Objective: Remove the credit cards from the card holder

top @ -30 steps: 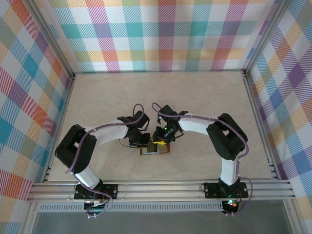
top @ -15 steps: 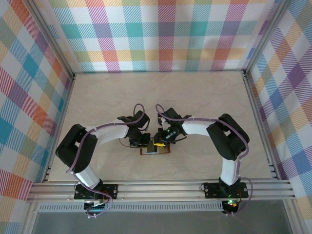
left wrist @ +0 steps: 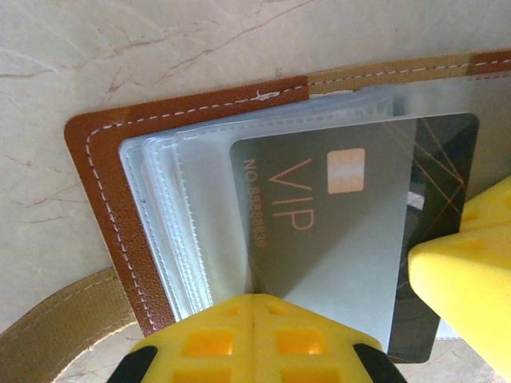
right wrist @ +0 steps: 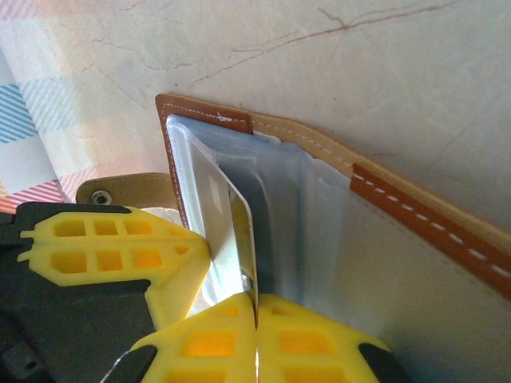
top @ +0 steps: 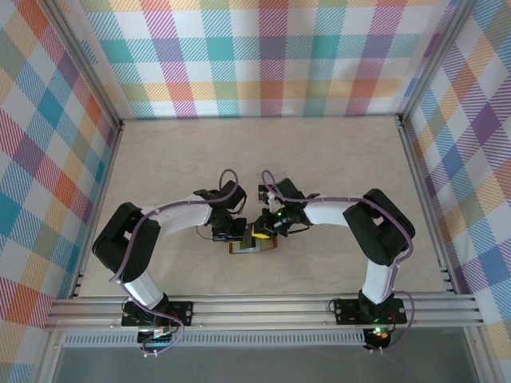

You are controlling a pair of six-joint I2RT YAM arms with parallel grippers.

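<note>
Credit card [left wrist: 343, 231] marked VIP juts from the card holder [left wrist: 100, 175], which lies open on the tabletop [left wrist: 160, 48], low and central in the top view under both crowding wrists. The right end effector [right wrist: 255, 323] is clamped on the card's edge, and the left end effector [left wrist: 251, 323], pads together, presses on the plastic pockets [left wrist: 160, 239]. Over the last second the right wrist edged rightward while the holder stayed put.

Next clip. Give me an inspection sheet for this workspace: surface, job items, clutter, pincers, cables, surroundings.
Surface: pale marbled table, flat.
Job's things: brown holder lying open; grey VIP card tilted up from its clear pockets.
Clutter: nothing seen.
Pincers: left pincer shut at the holder's edge; right pincer shut on the VIP card.
Cables: purple cables loop along both arms.
Surroundings: plaid walls, metal frame.
</note>
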